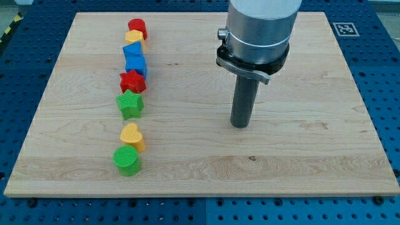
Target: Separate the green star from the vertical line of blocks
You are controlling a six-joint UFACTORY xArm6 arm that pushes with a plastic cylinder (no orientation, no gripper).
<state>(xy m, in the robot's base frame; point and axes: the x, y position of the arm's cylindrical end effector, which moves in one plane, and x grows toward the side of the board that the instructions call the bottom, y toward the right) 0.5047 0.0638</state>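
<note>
A vertical line of blocks stands at the view's left on the wooden board (300,156). From the top: a red block (137,27), a yellow block (134,39), two blue blocks (134,52) (135,65), a red star (132,81), the green star (130,104), a yellow heart (132,135) and a green cylinder (127,160). The green star touches the red star above it and has a gap to the yellow heart below. My tip (240,126) rests on the board far to the right of the green star, touching no block.
The arm's grey body (259,28) hangs over the board's upper middle. A blue perforated table (381,56) surrounds the board. A black and white marker (345,28) sits at the top right corner.
</note>
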